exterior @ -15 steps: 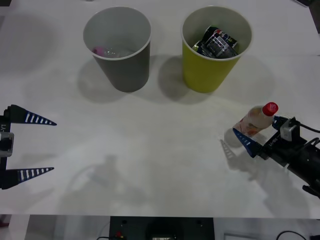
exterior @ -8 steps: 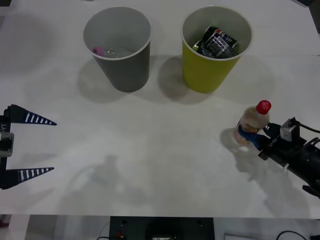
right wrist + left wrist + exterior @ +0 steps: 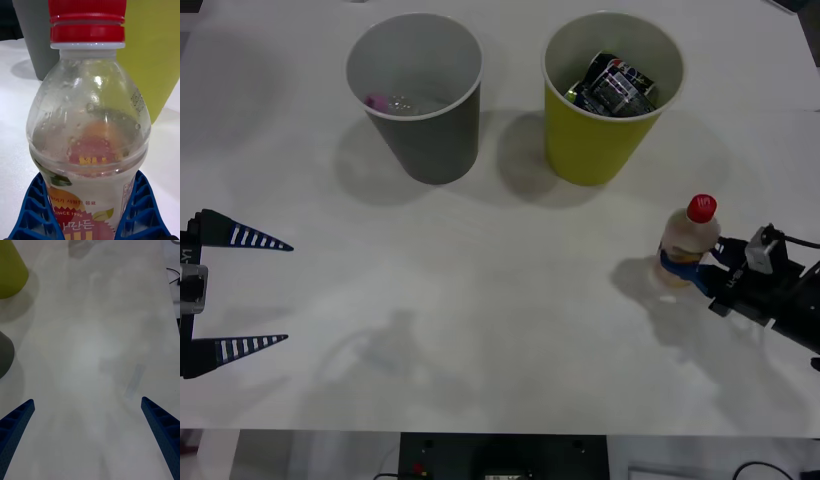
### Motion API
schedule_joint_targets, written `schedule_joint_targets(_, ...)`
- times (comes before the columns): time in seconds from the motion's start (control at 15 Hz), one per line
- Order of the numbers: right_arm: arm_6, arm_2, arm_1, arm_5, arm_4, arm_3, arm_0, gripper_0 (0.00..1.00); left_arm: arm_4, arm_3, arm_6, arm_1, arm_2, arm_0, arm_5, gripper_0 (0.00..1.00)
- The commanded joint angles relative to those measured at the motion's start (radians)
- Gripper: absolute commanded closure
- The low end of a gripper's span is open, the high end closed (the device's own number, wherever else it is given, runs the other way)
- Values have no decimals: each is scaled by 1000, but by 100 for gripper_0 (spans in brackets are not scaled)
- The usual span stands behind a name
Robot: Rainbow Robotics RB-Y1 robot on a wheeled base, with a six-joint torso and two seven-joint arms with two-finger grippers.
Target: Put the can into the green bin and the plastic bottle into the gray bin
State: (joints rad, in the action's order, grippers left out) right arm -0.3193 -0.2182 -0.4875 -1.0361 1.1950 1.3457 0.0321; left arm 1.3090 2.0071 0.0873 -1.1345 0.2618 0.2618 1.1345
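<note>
The gray bin (image 3: 417,92) stands in the upper left of the front view on the white table (image 3: 500,330). Inside it, against the far-left wall, lies a clear bottle with a pink cap (image 3: 390,102). Just beside it, toward the upper right, stands the green bin (image 3: 608,95), which holds a dark crushed can (image 3: 613,86) resting at a tilt against its inner wall.

The plastic bottle (image 3: 689,243) stands upright at the right edge of the front view, below the green bin and well apart from the gray one. The right gripper (image 3: 692,268) is pinching it around the lower body, one blue finger (image 3: 34,212) on each side of the label. The partly orange label wraps around its lower part, under a red cap.

The left gripper (image 3: 242,292) waits at the lower left of the front view, fingers spread wide over bare table.
</note>
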Motion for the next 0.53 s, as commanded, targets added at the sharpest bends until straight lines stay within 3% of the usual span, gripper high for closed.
schedule_joint_targets(0.07,118,0,-37,-16,94,86,-9,100,0,0,0,0,0,0,0,2)
schedule_joint_targets(0.53,528,5,-118,-21,331,365,-57,100,0,0,0,0,0,0,0,2)
